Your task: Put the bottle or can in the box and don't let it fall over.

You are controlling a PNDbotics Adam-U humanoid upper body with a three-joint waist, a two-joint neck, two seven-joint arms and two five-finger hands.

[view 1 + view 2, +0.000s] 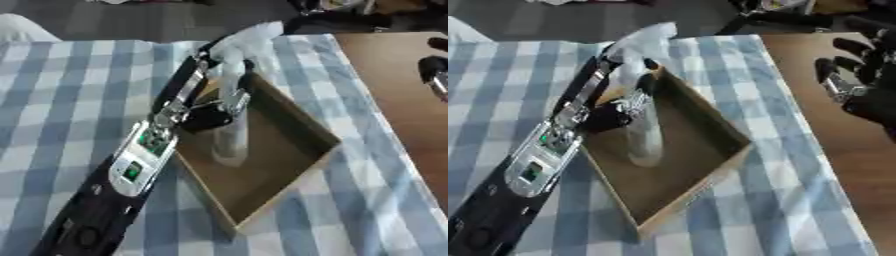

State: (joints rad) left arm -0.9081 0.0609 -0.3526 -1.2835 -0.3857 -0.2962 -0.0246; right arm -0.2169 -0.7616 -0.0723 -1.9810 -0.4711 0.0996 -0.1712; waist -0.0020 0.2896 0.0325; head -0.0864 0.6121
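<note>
Box [289, 150] on checked tablecloth [70, 90], mid-table. Bottle [231, 135] upright inside box, near its left wall. Left hand [214, 107] around bottle, reaching in from lower left. Right hand [859, 85] off to right, over bare tabletop [842, 140].

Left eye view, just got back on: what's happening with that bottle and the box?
The robot's left hand is curled round a clear bottle, holding it upright inside the shallow brown box on the blue-checked tablecloth. The bottle's base looks to be at or near the box floor, and the fingers have not let go. The right hand is idle over the bare wooden table at the right edge, fingers relaxed.
</note>
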